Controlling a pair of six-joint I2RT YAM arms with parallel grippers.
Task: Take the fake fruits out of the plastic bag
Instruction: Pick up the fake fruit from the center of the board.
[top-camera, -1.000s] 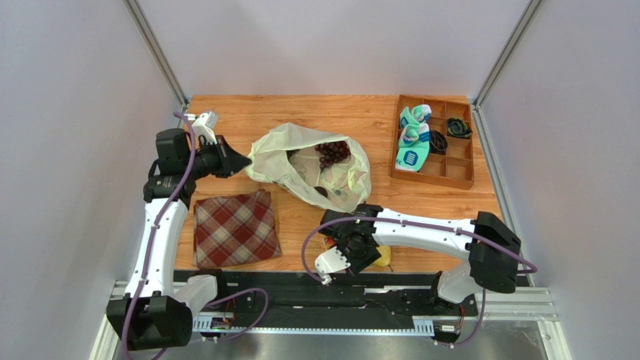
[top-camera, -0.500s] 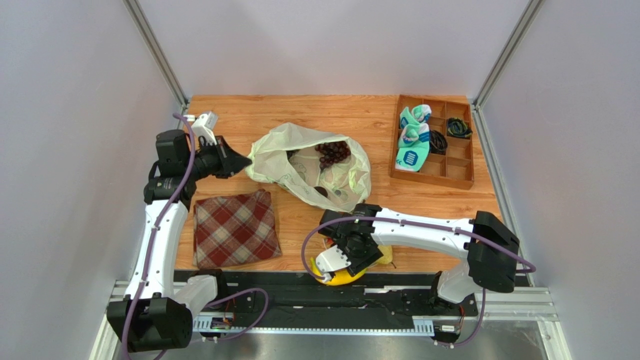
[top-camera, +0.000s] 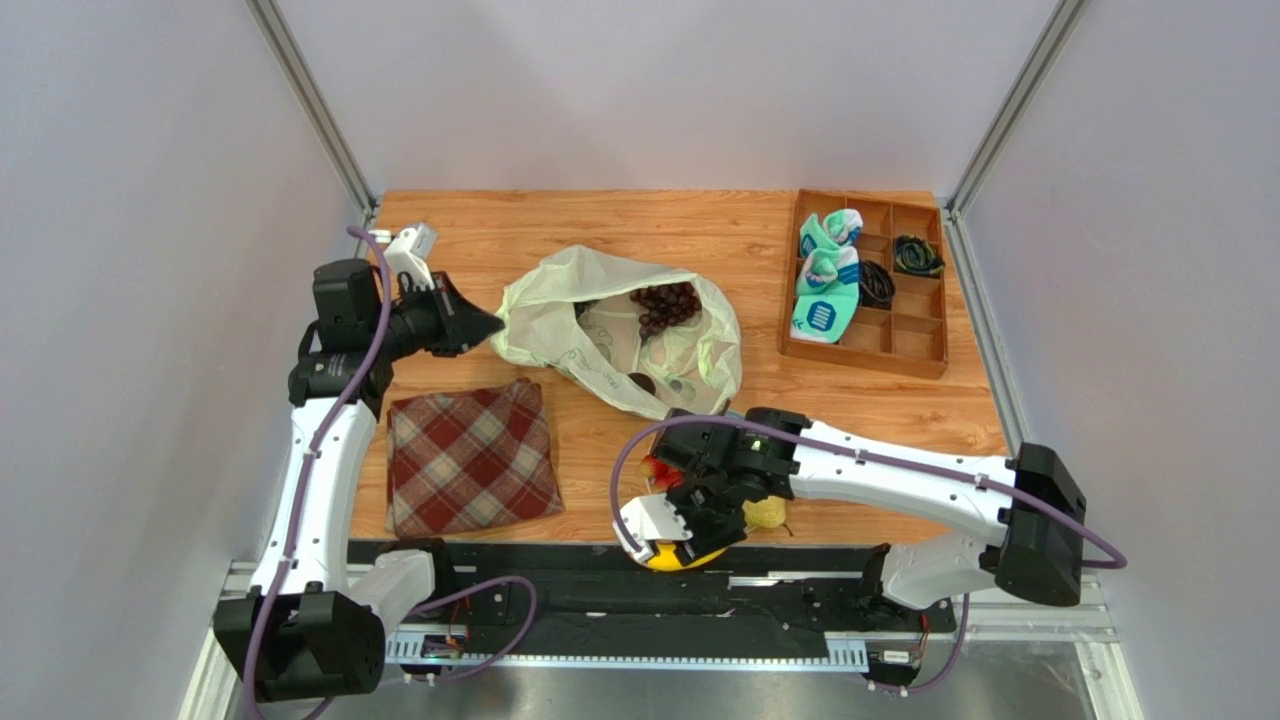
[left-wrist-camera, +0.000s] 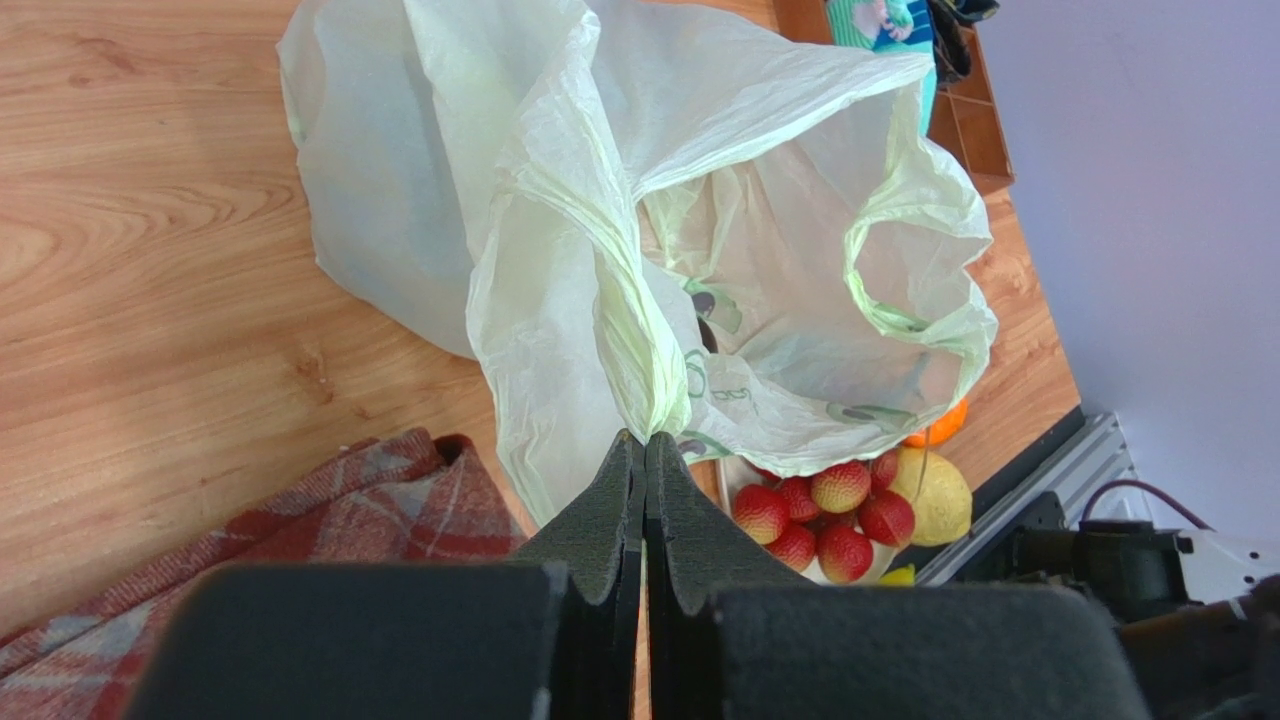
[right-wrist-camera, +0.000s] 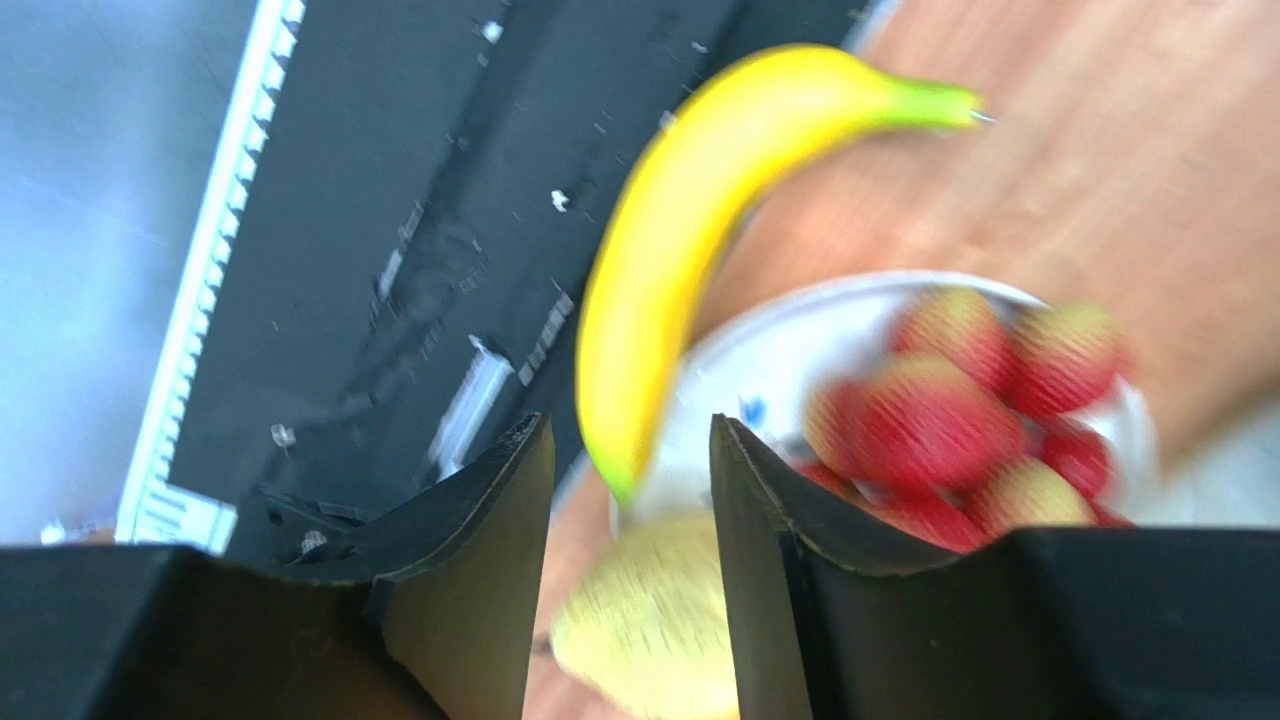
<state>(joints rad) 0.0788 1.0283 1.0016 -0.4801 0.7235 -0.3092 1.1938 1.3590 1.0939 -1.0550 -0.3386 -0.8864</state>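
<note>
The plastic bag (top-camera: 601, 323) lies open mid-table, with a dark purple grape bunch (top-camera: 666, 306) and a dark plum (top-camera: 643, 384) inside. My left gripper (top-camera: 489, 321) is shut on a twisted handle of the bag (left-wrist-camera: 751, 225), fingertips (left-wrist-camera: 646, 443) pinching it. My right gripper (top-camera: 714, 510) hangs open over the white plate (right-wrist-camera: 781, 338) at the front edge. The plate holds the red lychee bunch (right-wrist-camera: 962, 405), and beside it lie the banana and the pear (right-wrist-camera: 661, 630), which sits below the open jaws. The banana (top-camera: 676, 558) pokes over the front edge. An orange (left-wrist-camera: 939, 428) peeks out behind the bag.
A red plaid cloth (top-camera: 469, 455) lies at the front left, beside the bag. A wooden compartment tray (top-camera: 872, 285) with socks and cables stands at the back right. A black rail (top-camera: 571, 585) runs along the table's near edge, just under the banana.
The banana has come into view at the front edge beneath my right gripper. The right gripper has drawn slightly away from it and the right elbow swung right. The left arm has not moved.
</note>
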